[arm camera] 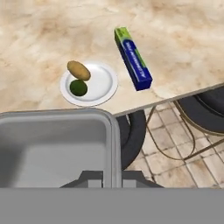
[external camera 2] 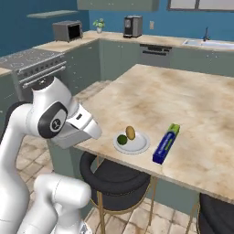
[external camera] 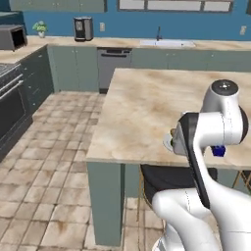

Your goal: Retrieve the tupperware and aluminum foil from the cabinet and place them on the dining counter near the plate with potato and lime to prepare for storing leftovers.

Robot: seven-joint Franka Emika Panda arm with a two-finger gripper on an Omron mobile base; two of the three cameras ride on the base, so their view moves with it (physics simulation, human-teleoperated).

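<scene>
My gripper (arm camera: 111, 177) is shut on the wall of the tupperware (arm camera: 52, 153), a translucent grey container that I hold just off the near edge of the dining counter (arm camera: 43, 35). On the marble top a white plate (arm camera: 103, 85) carries a potato (arm camera: 78, 70) and a lime (arm camera: 78, 87). The aluminum foil (arm camera: 133, 59), a dark-blue carton with a green end, lies flat to the right of the plate near the counter's edge. The right base view shows the foil (external camera 2: 166, 143) beside the plate (external camera 2: 137, 145), with my hand to their left.
Dark round stools (external camera 2: 114, 176) (arm camera: 205, 109) stand under the counter's near edge. Along the far wall run a counter with a coffee machine (external camera 2: 132, 26), a microwave (external camera 2: 67, 30) and a sink (external camera: 166, 43). A stove (external camera 2: 36, 64) is at the left. Grey-green wall cabinets (external camera: 59, 5) hang above.
</scene>
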